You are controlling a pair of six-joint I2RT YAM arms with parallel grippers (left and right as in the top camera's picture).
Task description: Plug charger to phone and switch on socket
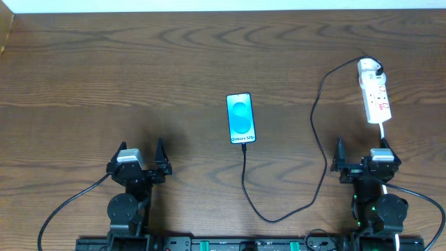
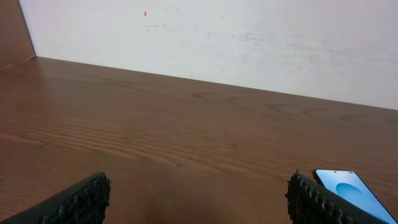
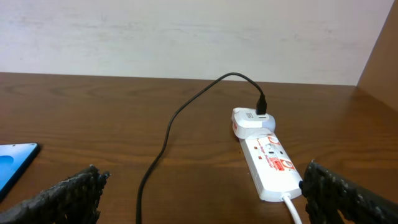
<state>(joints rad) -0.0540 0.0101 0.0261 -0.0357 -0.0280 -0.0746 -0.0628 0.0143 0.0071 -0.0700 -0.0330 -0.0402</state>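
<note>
The phone lies flat mid-table with its blue screen lit; it also shows in the left wrist view and the right wrist view. The charger cable meets the phone's near edge, loops toward me, then runs up to the white adapter on the socket. I cannot tell whether the tip is seated in the phone. My left gripper is open at the front left, nothing between its fingers. My right gripper is open just in front of the socket, with the cable ahead of it.
The socket's white cord runs from its near end down past my right gripper's right finger. A pale wall borders the table's far edge. Bare wood tabletop spreads to the left of the phone.
</note>
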